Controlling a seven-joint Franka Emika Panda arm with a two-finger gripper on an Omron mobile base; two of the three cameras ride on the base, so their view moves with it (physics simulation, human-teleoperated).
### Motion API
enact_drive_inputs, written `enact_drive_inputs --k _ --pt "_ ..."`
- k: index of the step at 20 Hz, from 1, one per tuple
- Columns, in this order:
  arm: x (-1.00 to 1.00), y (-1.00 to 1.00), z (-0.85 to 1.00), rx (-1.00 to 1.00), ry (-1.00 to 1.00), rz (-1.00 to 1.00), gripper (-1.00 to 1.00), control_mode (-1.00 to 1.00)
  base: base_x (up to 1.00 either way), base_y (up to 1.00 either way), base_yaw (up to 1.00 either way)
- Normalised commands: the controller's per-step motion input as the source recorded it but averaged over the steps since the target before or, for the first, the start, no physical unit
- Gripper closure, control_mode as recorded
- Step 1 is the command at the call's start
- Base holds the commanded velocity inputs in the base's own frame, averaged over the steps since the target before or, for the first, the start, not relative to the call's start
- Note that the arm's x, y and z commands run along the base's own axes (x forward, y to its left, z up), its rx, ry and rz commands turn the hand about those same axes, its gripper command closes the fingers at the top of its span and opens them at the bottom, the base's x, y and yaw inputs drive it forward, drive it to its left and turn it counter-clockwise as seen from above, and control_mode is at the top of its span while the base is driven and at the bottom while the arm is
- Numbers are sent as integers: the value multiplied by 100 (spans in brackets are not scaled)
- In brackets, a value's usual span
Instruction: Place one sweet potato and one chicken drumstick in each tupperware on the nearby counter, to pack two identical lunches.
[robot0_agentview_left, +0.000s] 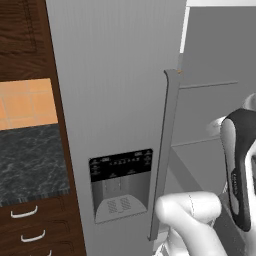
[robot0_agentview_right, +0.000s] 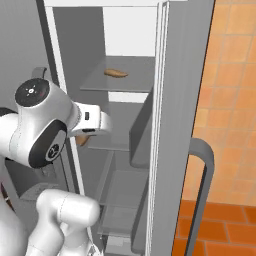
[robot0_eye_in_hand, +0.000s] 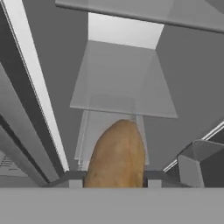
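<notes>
1. Fridge (robot0_agentview_right: 180, 75) door is open; the white arm reaches in past the door edge at the middle shelf level.
2. Tool (robot0_eye_in_hand: 114, 183) sits low in the hand view with a brown sweet potato (robot0_eye_in_hand: 116, 155) lying between its two dark finger tips (robot0_eye_in_hand: 74, 180). The tips flank it closely on both sides and look clamped on it, though the contact points sit at the frame's lower edge.
3. In the right base view a small brown patch (robot0_agentview_right: 82, 140) shows just under the wrist, at the near left edge of a middle shelf. I cannot tell what it is from there.
4. A second brown food item (robot0_agentview_right: 116, 73) lies on the upper glass shelf (robot0_agentview_right: 112, 85), well above and to the right of the wrist. Too small to say which food.
5. Left base view: closed left fridge door with a black ice/water dispenser panel (robot0_agentview_left: 120, 182) and a tall grey handle (robot0_agentview_left: 164, 150).
6. Bench (robot0_agentview_left: 30, 162), dark marbled stone, sits to the left of the fridge, with brown drawers and curved silver handles (robot0_agentview_left: 24, 213) below it.
7. Orange tiled wall (robot0_agentview_left: 27, 102) behind the bench.
</notes>
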Motion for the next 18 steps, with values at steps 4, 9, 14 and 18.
enact_drive_inputs --k 4,9,14,18 --pt "0 0 0 0 0 0 100 100 -94 76 -1" --pt "0 0 0 0 0 0 100 100 -46 100 -1" --pt "0 0 0 0 0 0 100 100 -14 100 0" --pt "0 0 0 0 0 0 100 100 -11 100 0"
